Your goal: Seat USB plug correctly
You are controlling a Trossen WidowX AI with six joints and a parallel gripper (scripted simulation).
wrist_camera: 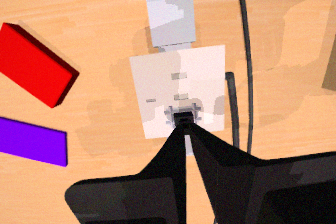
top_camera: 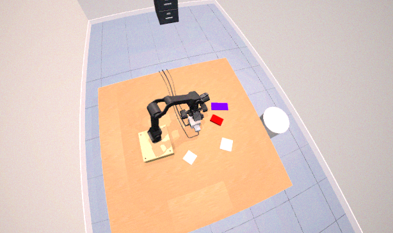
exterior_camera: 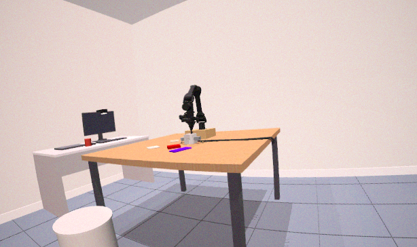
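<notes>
The white power cube (top_camera: pixel 194 123) (exterior_camera: pixel 189 139) (wrist_camera: pixel 156 112) stands on the wooden table. Its top face shows slots in the wrist view. My gripper (exterior_camera: pixel 191 132) (wrist_camera: pixel 185 129) points down at the cube's top, near one edge. It is shut on the small dark USB plug (wrist_camera: pixel 183 117), which stands at the socket there. Grey parts show around the plug at the fingertips. The fingers hide much of the plug, so its depth and which way round it is cannot be told. In the top view the arm hides the fingertips.
A light grey plug (wrist_camera: pixel 172 22) sits at the cube's side, with black cables (wrist_camera: pixel 247 60) (top_camera: pixel 189 136) beside the cube. A red block (top_camera: pixel 216 120) (exterior_camera: pixel 174 146) (wrist_camera: pixel 31 65), a purple block (top_camera: pixel 219 106) (exterior_camera: pixel 180 150) (wrist_camera: pixel 29 140) and two white squares (top_camera: pixel 226 144) (top_camera: pixel 190 157) lie on the table.
</notes>
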